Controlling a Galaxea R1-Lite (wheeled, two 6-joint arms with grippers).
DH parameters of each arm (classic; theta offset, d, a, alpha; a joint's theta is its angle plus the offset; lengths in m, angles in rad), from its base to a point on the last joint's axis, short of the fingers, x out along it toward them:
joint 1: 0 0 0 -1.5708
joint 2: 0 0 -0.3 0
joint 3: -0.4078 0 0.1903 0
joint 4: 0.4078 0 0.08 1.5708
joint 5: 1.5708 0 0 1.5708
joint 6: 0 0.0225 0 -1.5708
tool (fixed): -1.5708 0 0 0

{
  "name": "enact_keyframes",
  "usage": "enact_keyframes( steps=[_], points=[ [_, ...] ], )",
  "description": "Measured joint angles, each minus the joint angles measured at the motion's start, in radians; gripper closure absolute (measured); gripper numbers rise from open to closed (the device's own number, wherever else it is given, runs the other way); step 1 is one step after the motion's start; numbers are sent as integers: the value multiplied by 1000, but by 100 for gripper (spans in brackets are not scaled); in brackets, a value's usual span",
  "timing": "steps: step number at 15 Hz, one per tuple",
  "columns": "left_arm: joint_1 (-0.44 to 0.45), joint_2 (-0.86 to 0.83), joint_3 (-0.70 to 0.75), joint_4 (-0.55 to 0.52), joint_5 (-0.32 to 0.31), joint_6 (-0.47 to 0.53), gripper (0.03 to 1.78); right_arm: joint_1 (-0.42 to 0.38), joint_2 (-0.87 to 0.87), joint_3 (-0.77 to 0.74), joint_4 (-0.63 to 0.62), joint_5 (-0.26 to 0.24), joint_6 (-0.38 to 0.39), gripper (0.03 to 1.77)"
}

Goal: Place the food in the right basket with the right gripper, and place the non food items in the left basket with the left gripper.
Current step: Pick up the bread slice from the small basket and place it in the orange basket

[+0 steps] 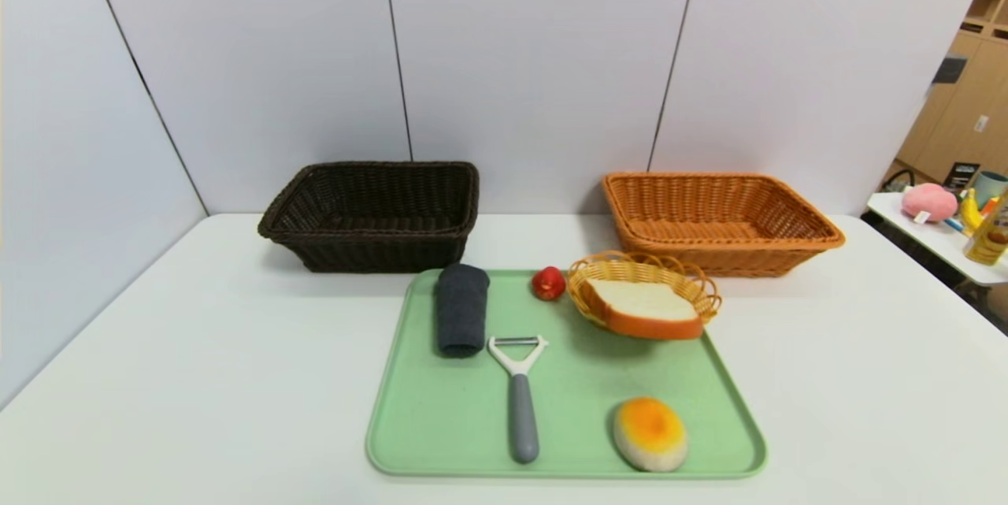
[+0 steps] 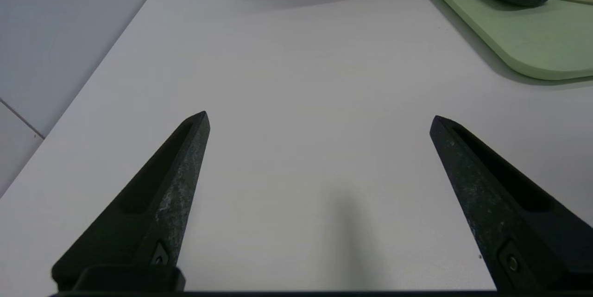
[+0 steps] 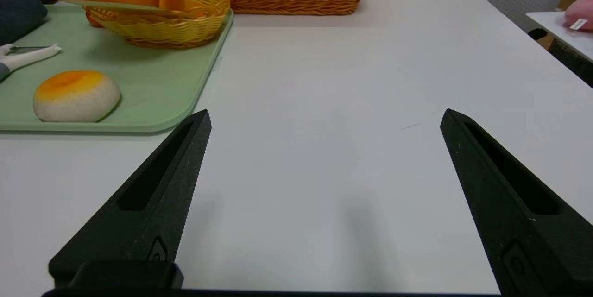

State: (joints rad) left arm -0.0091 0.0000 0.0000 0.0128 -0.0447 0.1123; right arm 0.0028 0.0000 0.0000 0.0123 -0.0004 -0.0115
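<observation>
Bread slice (image 1: 642, 306): in a small yellow basket (image 1: 701, 294), far right of the green tray (image 1: 441, 418). Bun (image 1: 650, 432): tray, near right. Cloth (image 1: 461, 308): far left. Peeler (image 1: 518, 395): middle. Red ball (image 1: 549, 283): far edge. Dark basket (image 1: 370, 215) and orange basket (image 1: 720, 220): beyond the tray, left and right. Left gripper (image 2: 319, 118) and right gripper (image 3: 324, 116): spread wide, empty, over bare table (image 1: 197, 379).

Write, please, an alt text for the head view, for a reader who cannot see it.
A green tray on a white table holds a rolled cloth, peeler, small red round thing, bun and a yellow basket with a bread slice. Behind stand a dark basket and an orange basket.
</observation>
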Motion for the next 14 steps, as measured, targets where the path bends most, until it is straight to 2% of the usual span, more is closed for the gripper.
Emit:
enact_keyframes(
  steps=[3, 5, 8, 11, 14],
  points=[
    [0, 0, -13, 6, 14, 4, 12, 0, 0, -1, 1, 1, -26, 9],
    [0, 18, -92, 31, 26, 6, 12, 0, 0, -23, 3, 9, -33, 9],
    [0, 180, -342, 83, 31, -45, 12, 0, 59, -201, 27, 99, 37, 9],
    [0, 443, -669, 112, 15, -187, 12, 0, 271, -462, 44, 151, 169, 9],
    [-6, 689, -890, 155, -1, -325, 12, 6, 561, -820, 122, 170, 400, 9]
  ],
)
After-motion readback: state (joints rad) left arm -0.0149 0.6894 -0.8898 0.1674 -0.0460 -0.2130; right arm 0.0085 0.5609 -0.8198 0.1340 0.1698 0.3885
